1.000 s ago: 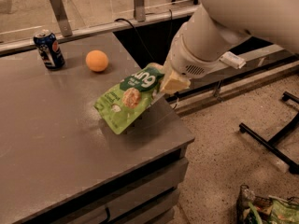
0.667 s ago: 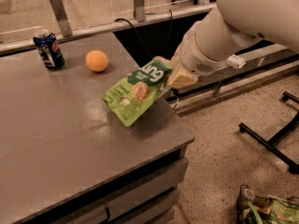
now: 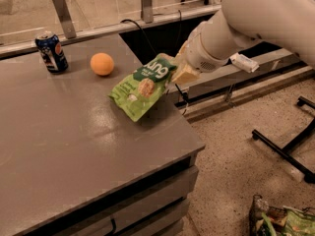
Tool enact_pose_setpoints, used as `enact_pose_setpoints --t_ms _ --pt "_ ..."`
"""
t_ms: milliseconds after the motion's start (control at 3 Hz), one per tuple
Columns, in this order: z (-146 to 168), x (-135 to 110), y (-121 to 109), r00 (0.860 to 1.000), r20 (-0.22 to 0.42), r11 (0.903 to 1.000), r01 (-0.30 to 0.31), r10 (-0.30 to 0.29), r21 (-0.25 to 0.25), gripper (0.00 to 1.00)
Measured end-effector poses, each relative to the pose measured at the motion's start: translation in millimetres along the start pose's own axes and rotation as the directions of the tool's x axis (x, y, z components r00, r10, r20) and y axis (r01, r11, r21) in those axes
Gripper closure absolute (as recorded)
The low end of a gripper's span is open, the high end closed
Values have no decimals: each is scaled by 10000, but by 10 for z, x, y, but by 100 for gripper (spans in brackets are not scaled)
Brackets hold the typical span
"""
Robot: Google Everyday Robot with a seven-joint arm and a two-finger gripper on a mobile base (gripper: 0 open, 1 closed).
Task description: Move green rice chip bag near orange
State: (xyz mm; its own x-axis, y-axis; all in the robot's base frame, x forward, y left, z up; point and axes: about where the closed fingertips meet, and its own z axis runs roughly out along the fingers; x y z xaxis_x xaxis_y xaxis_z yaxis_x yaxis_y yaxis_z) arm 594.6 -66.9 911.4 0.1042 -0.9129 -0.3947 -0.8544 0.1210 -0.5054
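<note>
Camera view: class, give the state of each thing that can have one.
green rice chip bag: held at its top end, tilted over the table
gripper: shut on the green rice chip bag, at the table's right edge
orange: resting on the table, untouched
blue soda can: upright on the table

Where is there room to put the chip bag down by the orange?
Bare table lies just in front of the orange, between it and the green rice chip bag that the gripper holds at the right edge. The near half is bare too. The tightest spot is between the orange and the soda can.
</note>
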Motion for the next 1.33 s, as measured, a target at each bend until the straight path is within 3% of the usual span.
enact_pose_setpoints --t_ms 1000,1333 --pt "531 -94 -175 9988 414 9996 -275 274 6 100" --pt "630 -171 -195 9980 577 9996 -264 268 -90 83"
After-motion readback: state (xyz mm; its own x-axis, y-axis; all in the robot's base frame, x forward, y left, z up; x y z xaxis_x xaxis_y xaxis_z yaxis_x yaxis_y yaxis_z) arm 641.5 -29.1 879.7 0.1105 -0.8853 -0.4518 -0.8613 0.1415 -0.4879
